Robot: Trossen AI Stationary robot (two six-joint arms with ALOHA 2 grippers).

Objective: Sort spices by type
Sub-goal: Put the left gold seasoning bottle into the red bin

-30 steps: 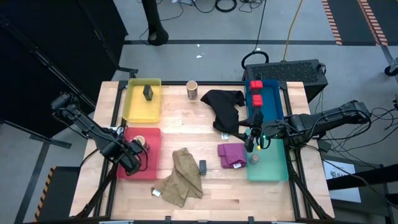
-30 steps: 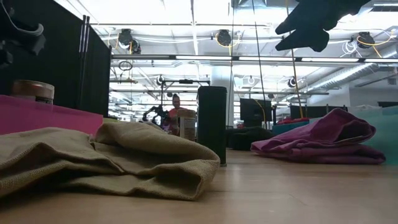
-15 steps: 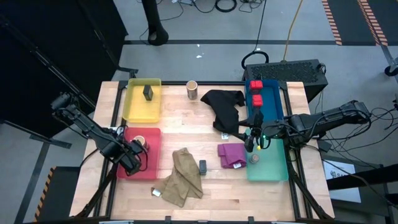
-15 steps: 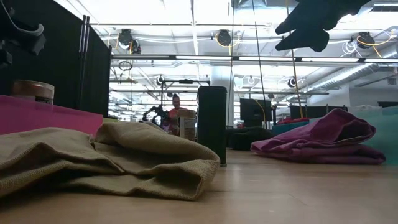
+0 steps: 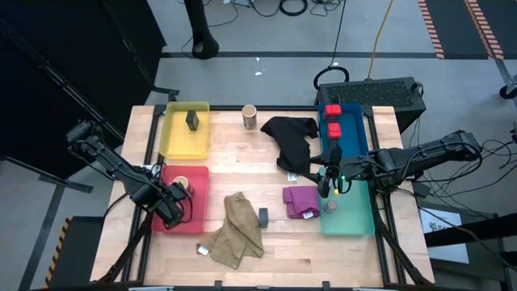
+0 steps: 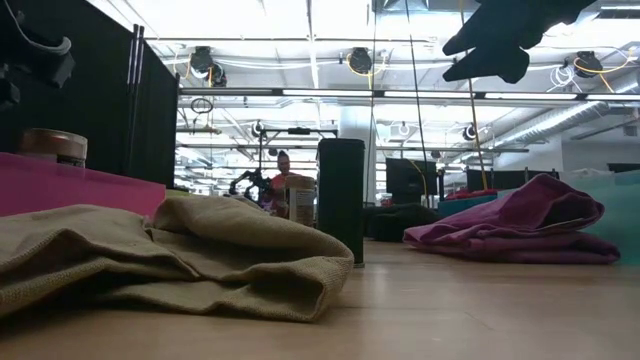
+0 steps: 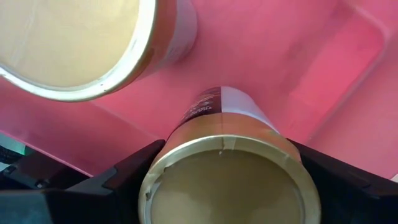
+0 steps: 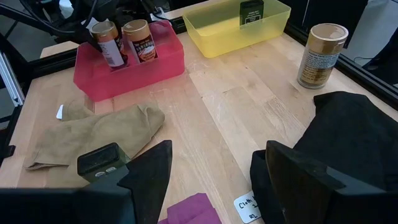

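Observation:
My left gripper is over the red tray, shut on a tan flat-topped cylinder. A second tan cylinder stands in the same tray beside it. My right gripper hangs open above the table between the purple cloth and the teal tray. A third tan cylinder stands on the table's far side. One dark block is in the yellow tray, another stands by the khaki cloth. Two red boxes sit in the blue tray, and a grey jar in the teal tray. My left gripper holds the tan cylinder just below its rim, pinched between the two fingers, one on each side. The fingers come from above, pointing down. The cylinder is roughly upright, its lower end down at the red tray's floor.
A black cloth lies between the far tan cylinder and the blue tray. A small white tag lies near the table's near edge. Bare wood shows in the table's middle. A person stands beyond the far edge.

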